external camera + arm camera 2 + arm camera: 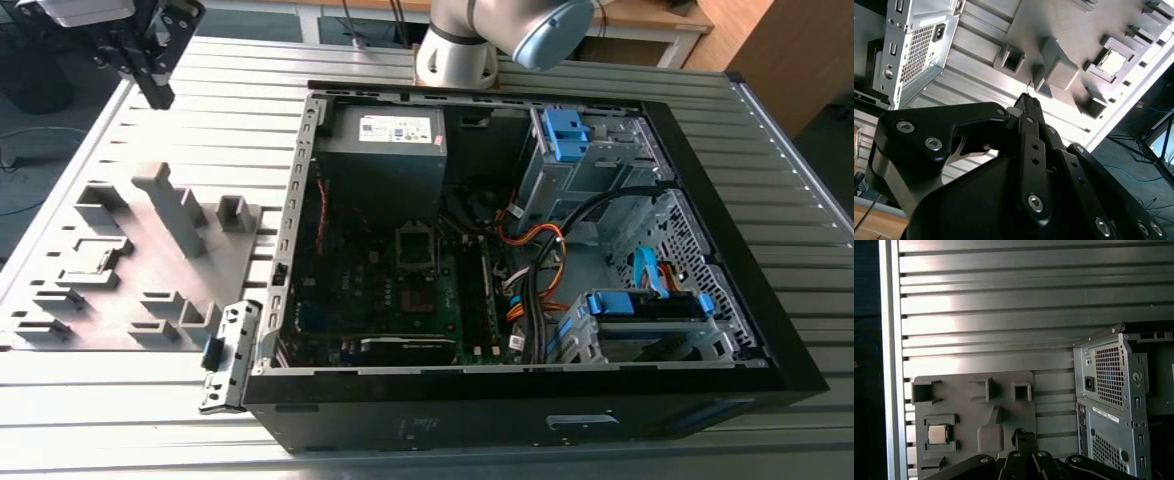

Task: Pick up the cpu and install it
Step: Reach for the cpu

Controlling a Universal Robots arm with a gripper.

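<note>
Cpu lies untouched in its tray pocket. Pincer hangs closed and empty, well apart, high over the desk.

My gripper hangs in the upper left of the exterior view, over the bench, above the holder plate in the frame. That plate lies on the bench at the exterior view's left, with the cpu in one of its pockets. Just beside it, toward the exterior view's right, lies the open computer case, power supply in its upper left corner
</note>
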